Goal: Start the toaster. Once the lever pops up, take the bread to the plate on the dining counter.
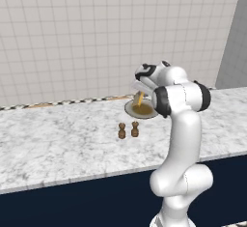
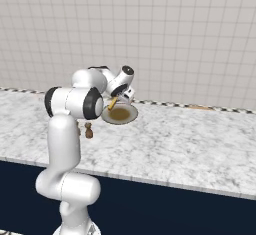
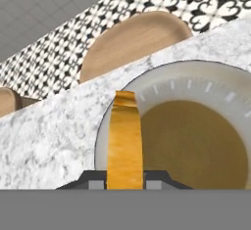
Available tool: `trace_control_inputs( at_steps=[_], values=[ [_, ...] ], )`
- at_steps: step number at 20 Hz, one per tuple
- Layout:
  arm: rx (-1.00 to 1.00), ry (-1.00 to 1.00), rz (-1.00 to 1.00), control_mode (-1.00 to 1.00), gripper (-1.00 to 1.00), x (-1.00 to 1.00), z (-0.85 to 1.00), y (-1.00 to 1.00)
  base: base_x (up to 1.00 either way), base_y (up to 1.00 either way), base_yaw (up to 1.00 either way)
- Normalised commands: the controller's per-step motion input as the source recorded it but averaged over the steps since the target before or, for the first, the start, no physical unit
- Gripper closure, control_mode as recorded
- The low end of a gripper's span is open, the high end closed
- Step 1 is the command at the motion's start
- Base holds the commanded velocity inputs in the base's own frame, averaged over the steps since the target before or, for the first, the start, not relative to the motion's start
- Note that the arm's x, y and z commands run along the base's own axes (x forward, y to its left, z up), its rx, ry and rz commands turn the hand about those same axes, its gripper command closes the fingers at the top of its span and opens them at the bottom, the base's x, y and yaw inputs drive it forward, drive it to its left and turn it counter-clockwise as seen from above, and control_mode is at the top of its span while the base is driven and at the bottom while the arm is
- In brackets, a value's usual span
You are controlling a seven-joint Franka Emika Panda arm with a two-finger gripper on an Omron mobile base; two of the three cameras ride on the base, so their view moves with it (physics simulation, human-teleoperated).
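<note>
My gripper [image 1: 139, 92] is shut on the bread [image 1: 140, 98], a golden-brown slice held edge-down just above the plate [image 1: 129, 110]. The round plate has a grey-beige rim and a brown centre, and it sits on the marble dining counter [image 1: 58, 144] near its far edge. From the right base view the bread [image 2: 113, 103] hangs from the gripper [image 2: 118, 99] over the left side of the plate [image 2: 132, 115]. In the hand view the bread [image 3: 125, 136] stands upright between my fingertips [image 3: 125, 181], over the plate's [image 3: 196, 75] left part. The toaster and the lever are out of view.
Two small brown shakers [image 1: 128, 130] stand on the counter just in front of the plate; one of the shakers [image 2: 89, 130] shows beside my arm. Beyond the counter's far edge, round wooden stool tops [image 3: 132, 38] stand on a patterned floor. A tiled wall [image 1: 96, 33] backs the scene.
</note>
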Motion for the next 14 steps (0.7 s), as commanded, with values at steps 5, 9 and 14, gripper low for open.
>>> trace_control_inputs(
  at_steps=[5,9,14],
  values=[
    [0.0,0.01,0.0,-1.0,1.0,0.18,-0.27,0.0,0.0,0.0,0.0],
    [0.0,0.0,0.0,-1.0,1.0,-0.05,-0.21,0.0,0.0,0.0,0.0],
    [0.0,-0.04,0.0,-1.0,1.0,-0.18,-0.16,0.0,0.0,0.0,0.0]
  ],
)
